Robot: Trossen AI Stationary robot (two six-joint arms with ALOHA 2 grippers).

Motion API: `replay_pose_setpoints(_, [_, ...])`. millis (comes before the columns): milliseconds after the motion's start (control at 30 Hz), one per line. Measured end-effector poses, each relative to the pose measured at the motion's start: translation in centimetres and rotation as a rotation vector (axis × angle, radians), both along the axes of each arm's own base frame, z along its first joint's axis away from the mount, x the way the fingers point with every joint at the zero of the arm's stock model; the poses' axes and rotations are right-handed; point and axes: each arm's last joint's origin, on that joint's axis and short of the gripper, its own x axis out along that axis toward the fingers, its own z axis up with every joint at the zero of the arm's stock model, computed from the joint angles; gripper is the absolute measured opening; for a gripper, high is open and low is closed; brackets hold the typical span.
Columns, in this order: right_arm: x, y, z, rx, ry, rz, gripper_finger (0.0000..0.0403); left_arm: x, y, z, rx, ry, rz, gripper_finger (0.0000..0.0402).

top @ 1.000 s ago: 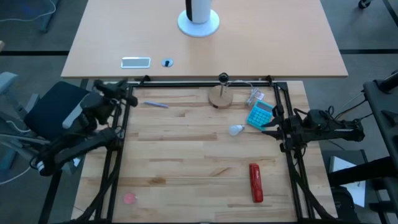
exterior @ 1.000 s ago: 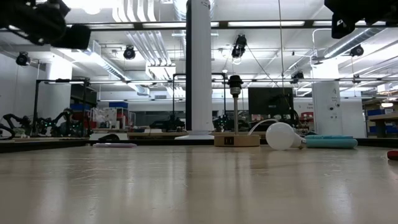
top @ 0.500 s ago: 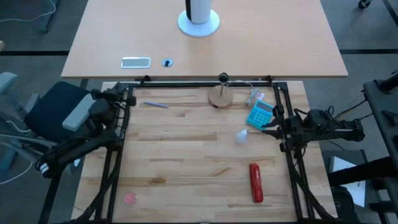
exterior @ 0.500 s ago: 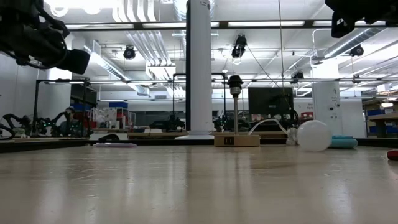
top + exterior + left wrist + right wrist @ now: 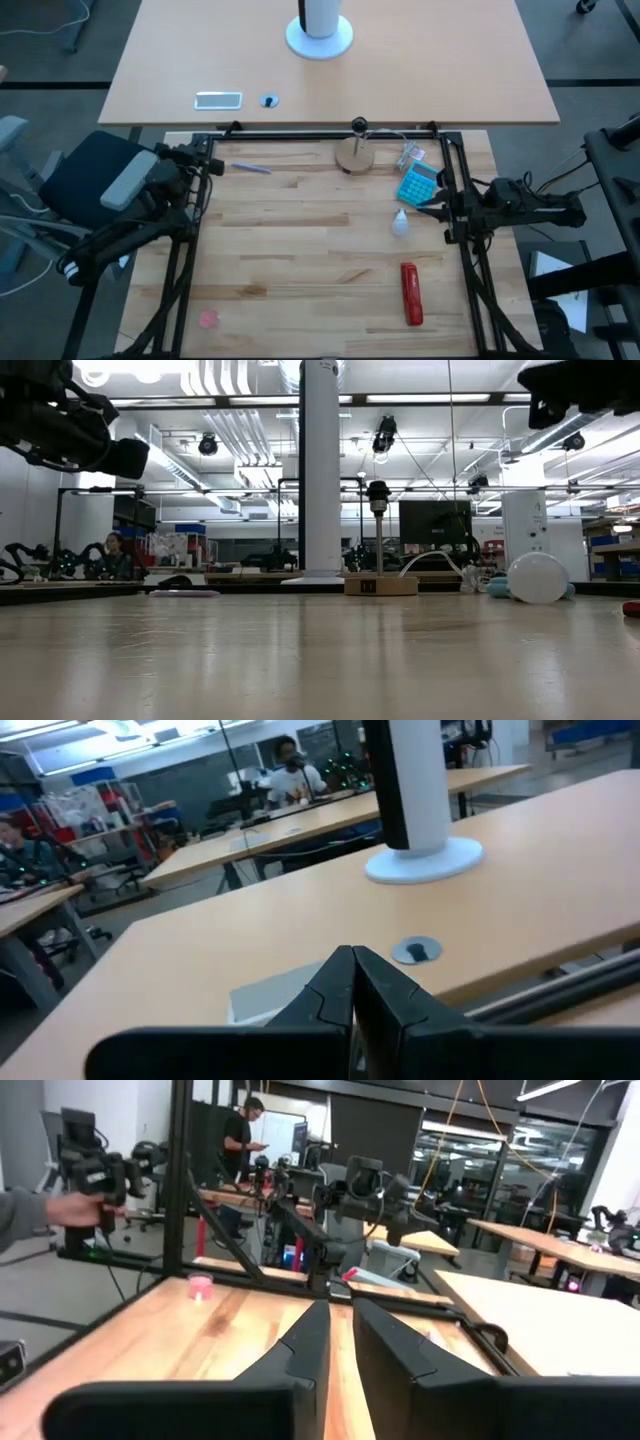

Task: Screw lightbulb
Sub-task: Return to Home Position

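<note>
Two empty grippers: lightbulb [image 5: 400, 223] lies well below the right gripper [image 5: 435, 207], slightly parted; left gripper [image 5: 208, 163], closed, sits well apart.

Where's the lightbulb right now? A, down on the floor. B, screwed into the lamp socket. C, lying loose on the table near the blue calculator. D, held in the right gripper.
C: the high view shows the lightbulb lying loose on the wooden table, close to the blue calculator.
</note>
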Motion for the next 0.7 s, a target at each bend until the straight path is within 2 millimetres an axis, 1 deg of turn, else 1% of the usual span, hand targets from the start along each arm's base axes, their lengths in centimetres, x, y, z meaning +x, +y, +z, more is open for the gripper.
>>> replay_pose_setpoints(133, [0.5,0.0,-1.5,-0.007,0.023,-0.001,0.0027,0.2,0.1,-0.1,-0.009,0.011,0.001,0.0])
replay_pose_setpoints(333, [0.8,0.1,-2.4,-0.083,0.036,-0.006,0.0024,0.5,0.4,-0.4,-0.031,0.037,0.0,0.0])
replay_pose_setpoints(533, [0.8,0.3,-2.4,-0.123,-0.065,0.062,0.0018,1.0,0.8,-0.9,-0.068,0.063,0.001,0.0])
replay_pose_setpoints(700, [1.2,0.3,-4.1,-0.069,-0.094,0.065,0.0008,1.5,1.2,-1.3,-0.101,0.104,0.002,0.0])
